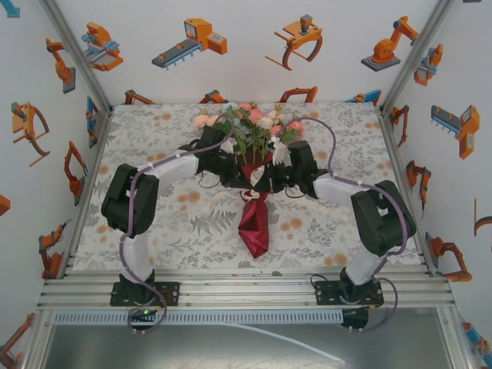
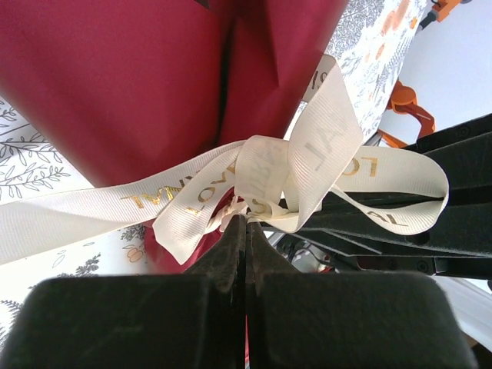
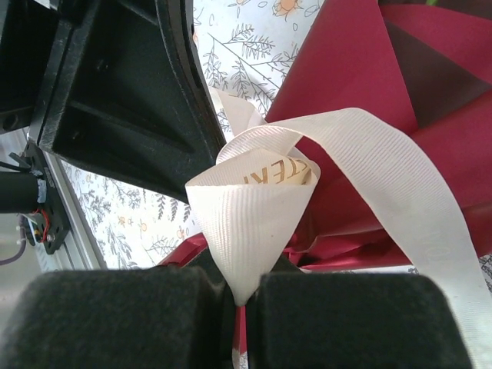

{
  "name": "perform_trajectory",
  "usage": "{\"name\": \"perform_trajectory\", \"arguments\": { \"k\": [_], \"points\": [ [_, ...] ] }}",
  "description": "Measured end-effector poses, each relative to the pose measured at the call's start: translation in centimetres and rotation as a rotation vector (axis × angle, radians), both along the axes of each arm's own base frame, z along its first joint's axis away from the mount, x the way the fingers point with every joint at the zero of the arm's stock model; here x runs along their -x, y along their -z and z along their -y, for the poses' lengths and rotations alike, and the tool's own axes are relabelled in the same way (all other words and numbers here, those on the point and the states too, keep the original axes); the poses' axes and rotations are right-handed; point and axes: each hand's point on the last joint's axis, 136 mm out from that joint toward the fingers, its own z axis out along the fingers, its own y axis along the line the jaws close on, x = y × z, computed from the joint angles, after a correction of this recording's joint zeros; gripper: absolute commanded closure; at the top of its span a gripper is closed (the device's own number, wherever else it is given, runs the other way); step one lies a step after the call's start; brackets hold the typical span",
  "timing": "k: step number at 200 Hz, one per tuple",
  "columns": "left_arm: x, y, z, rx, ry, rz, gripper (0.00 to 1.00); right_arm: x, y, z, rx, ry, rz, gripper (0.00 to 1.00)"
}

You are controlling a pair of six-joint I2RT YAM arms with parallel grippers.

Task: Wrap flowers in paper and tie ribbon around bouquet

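Observation:
The bouquet lies mid-table with its pink, peach and cream flowers (image 1: 254,121) pointing to the far side. The dark red paper (image 1: 254,224) forms a cone tapering toward the near edge. The cream ribbon (image 1: 257,177) with gold lettering is wound round the cone's neck. My left gripper (image 1: 240,174) is shut, its tips (image 2: 246,220) pinching the ribbon (image 2: 269,173) at the knot against the paper (image 2: 146,77). From the other side, my right gripper (image 1: 274,178) is shut on a folded loop of ribbon (image 3: 250,223), pinched at its tips (image 3: 244,290) in front of the paper (image 3: 350,73).
The tablecloth (image 1: 154,131) has a printed grey-leaf and orange-dot pattern. Both black gripper bodies crowd the knot, the right one (image 2: 438,223) close beside the left, the left one (image 3: 115,84) close beside the right. An aluminium rail (image 1: 246,286) runs along the near edge.

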Motion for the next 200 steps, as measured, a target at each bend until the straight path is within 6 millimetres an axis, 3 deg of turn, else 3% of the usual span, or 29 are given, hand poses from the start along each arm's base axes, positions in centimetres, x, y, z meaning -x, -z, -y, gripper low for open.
{"name": "perform_trajectory", "arguments": {
  "k": [19,52,97,145,200],
  "points": [
    [-0.1,-0.2,-0.1,-0.001,-0.004,0.008,1.0,0.1,-0.1,0.2,-0.005,-0.002,0.0,0.99],
    [-0.2,-0.6,-0.1,0.0,-0.009,0.018,1.0,0.5,-0.4,0.3,-0.008,-0.021,0.008,0.9],
    [-1.3,-0.4,-1.2,-0.021,-0.052,0.03,1.0,1.6,0.6,1.4,0.017,-0.021,-0.034,1.0],
    [-1.8,-0.3,-1.6,-0.032,-0.069,0.038,1.0,2.1,0.6,1.6,0.016,-0.031,-0.048,1.0],
    [-1.9,-0.1,-1.8,-0.039,-0.075,0.04,1.0,4.0,0.1,2.7,0.051,-0.046,-0.041,1.0]
  ]
}}
